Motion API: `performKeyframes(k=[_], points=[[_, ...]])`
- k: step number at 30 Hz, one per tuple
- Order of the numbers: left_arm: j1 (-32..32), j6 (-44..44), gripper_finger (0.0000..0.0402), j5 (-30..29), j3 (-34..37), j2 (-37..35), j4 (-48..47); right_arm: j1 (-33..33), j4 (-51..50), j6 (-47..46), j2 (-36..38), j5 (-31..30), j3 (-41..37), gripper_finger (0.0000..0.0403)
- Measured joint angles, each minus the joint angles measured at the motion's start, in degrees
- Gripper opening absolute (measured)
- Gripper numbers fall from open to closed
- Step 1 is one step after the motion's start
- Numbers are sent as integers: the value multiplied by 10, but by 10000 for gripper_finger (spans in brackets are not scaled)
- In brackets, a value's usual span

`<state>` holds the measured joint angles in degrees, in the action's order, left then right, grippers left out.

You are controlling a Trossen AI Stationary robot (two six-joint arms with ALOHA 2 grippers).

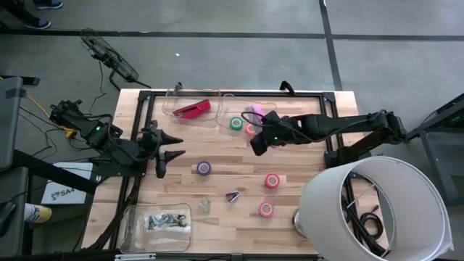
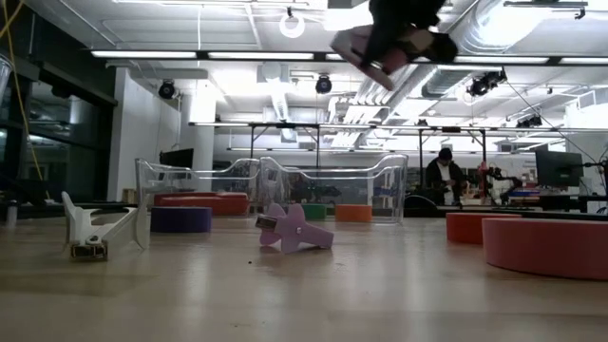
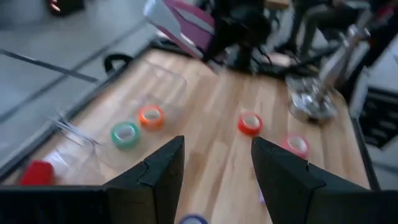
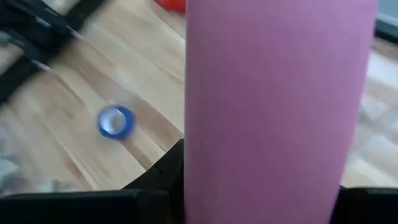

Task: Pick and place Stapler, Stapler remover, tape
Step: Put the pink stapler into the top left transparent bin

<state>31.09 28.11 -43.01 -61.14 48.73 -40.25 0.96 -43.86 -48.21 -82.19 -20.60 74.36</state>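
A pink stapler (image 4: pixel 280 106) fills the right end effector's (image 1: pixel 258 143) closed grip above the bench (image 1: pixel 232 188), while the left end effector (image 1: pixel 168 152) hangs open, empty.

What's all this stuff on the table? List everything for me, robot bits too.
red stapler: one, red, in a clear tray at the far edge
pink stapler: one, pink, held up in the air above the far edge
green tape: one, green, by the far trays
red-pink tape: three, one beside the green, two at the near right
purple tape: one, purple, mid-table
loose staple removers: two, one purple, one pale, near middle
near tray: one, clear, near left corner, holding more removers; count unclear
white cylinder: one, near right corner
left gripper: open, empty, left side
right gripper: shut on the pink stapler
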Motion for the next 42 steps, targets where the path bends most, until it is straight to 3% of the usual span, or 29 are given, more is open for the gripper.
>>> performKeyframes(k=[5, 8, 16, 19, 26, 29, 33, 38, 42], points=[[0, 2, 184, -82, 0, 0, 24, -15, 129, 93, 0, -3, -15, 127], [-21, 6, 184, -87, 0, 0, 52, -23, 200, 155, 0, -4, -18, 127], [-124, -52, 192, 24, 0, 17, 183, -48, 315, 277, 0, 65, -18, 127], [-159, -94, 222, 60, 0, 37, 243, -52, 344, 318, 0, 95, -18, 127], [-219, -71, 318, 81, 0, 96, 362, -55, 414, 397, 0, 170, -18, 127], [-235, -70, 339, 140, 0, 115, 415, -63, 420, 408, 0, 202, -18, 127], [-255, -70, 346, 201, 0, 135, 459, -74, 420, 419, 0, 240, -18, 127], [-264, -69, 347, 205, 0, 147, 480, -81, 429, 422, 0, 313, -18, 127], [-270, -79, 347, 206, 0, 158, 497, -81, 436, 432, -3, 330, -18, 127]])
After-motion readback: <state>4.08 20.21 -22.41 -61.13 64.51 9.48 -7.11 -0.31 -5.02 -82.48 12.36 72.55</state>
